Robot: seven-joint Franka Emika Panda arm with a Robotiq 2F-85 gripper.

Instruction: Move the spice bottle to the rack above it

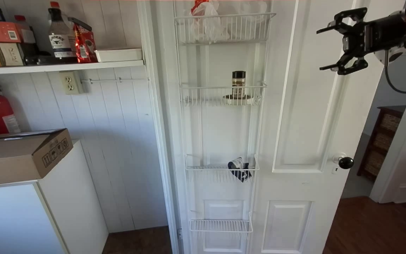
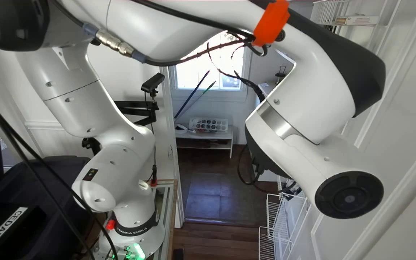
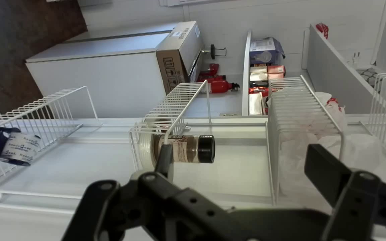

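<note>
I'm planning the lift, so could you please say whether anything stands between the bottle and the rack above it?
Nothing visible stands in the gap between the bottle and the rack, though plastic bags inside the rack may crowd the landing.

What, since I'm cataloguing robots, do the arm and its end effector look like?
The arm is white and rounded, with dark covers, black cables, an orange wrap and a black base band lettered "FRANKA EMIKA". The end effector is black, with two fingers on hinged linkages.

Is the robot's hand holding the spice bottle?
No, in an exterior view the open hand hangs apart from the upright spice bottle, with white door showing between them.
</note>
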